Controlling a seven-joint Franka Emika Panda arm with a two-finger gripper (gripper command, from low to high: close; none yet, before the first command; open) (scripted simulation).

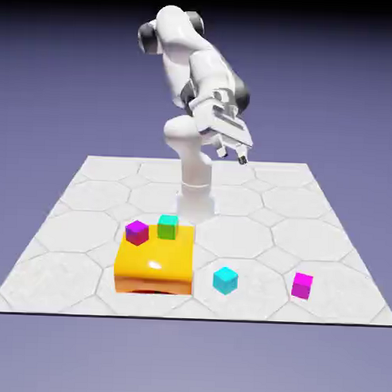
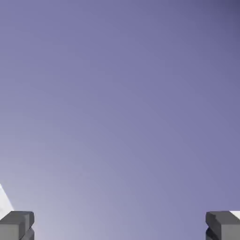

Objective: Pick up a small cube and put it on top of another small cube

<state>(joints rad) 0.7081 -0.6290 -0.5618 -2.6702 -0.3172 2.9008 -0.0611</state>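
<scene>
End effector (image 1: pixel 232 154) raised high over the far part of the table (image 1: pixel 87 203), fingers spread to full width, empty, touching nothing; in the hand view only two grey fingertips (image 2: pixel 17 225) at the bottom corners, well apart, plain backdrop between them. Left to right in the exterior view: magenta-topped cube with dark purple sides (image 1: pixel 137 232) on the yellow block (image 1: pixel 154 268), near its far left corner; small green cube (image 1: pixel 168 226) just beside it on the same block's far edge, apart from it; cyan cube (image 1: pixel 225 280) on the table right of the block; small pink cube (image 1: pixel 303 285) farther right on the table, well clear of everything else.
</scene>
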